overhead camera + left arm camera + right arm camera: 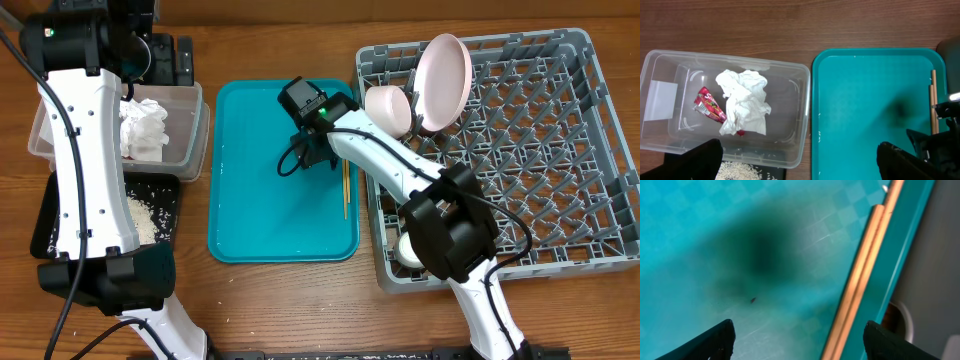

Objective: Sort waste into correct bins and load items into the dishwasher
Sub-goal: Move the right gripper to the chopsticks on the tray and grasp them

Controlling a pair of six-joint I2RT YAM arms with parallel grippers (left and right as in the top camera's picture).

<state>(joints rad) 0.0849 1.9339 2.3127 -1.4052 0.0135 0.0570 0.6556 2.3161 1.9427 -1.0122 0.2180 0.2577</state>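
Observation:
A crumpled white napkin (143, 128) (744, 101) and a red wrapper (709, 104) lie in the clear tub (190, 138) (790, 90). Rice (140, 218) lies in the black tray (172, 205). Two wooden chopsticks (346, 190) (860, 275) (933, 100) lie along the right edge of the teal tray (260, 215). A pink plate (443, 78), a bowl (390, 108) and a small white cup (409, 250) sit in the grey dish rack (560, 150). My right gripper (310, 150) (797, 340) is open low over the teal tray, the chopsticks between its fingers. My left gripper (800, 162) is open and empty, high over the tub's edge.
The wooden table (260, 45) shows around the trays. The rack's lattice wall (375, 215) stands right beside the chopsticks. A few rice grains lie on the teal tray's left edge (819, 134).

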